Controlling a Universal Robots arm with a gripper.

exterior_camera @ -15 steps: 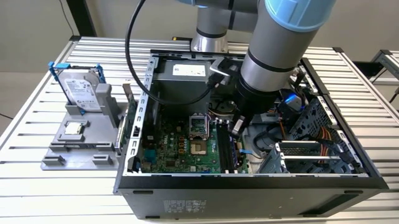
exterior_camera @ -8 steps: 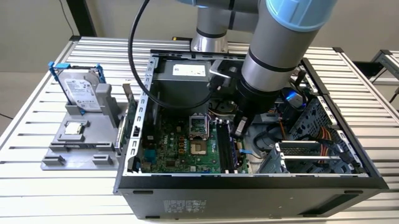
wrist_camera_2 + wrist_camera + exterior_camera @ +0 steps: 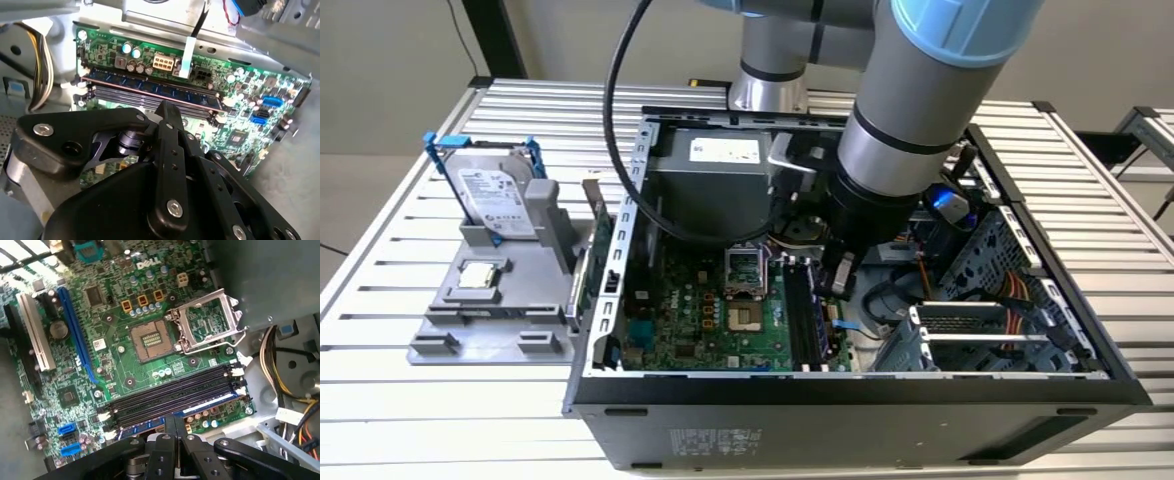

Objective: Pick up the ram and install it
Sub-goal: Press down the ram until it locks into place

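The ram [image 3: 155,89] sits in the outermost of the long black slots [image 3: 170,397] on the motherboard [image 3: 130,370], seen in the second wrist view as a blue stick lying along the slot row; in the first wrist view it [image 3: 200,407] shows as a blue strip just beyond the end effector [image 3: 171,427]. Its fingers are drawn together just above the stick, though whether they pinch it I cannot tell. The first wrist view adds the open processor socket [image 3: 150,340]. The exterior view shows the end effector [image 3: 838,275] lowered into the open computer case [image 3: 854,390], which lies on a slatted metal desk [image 3: 400,400]. On the exterior view's left a grey holder [image 3: 494,300] carries a hard drive [image 3: 494,200] and a small silver chip [image 3: 480,275].
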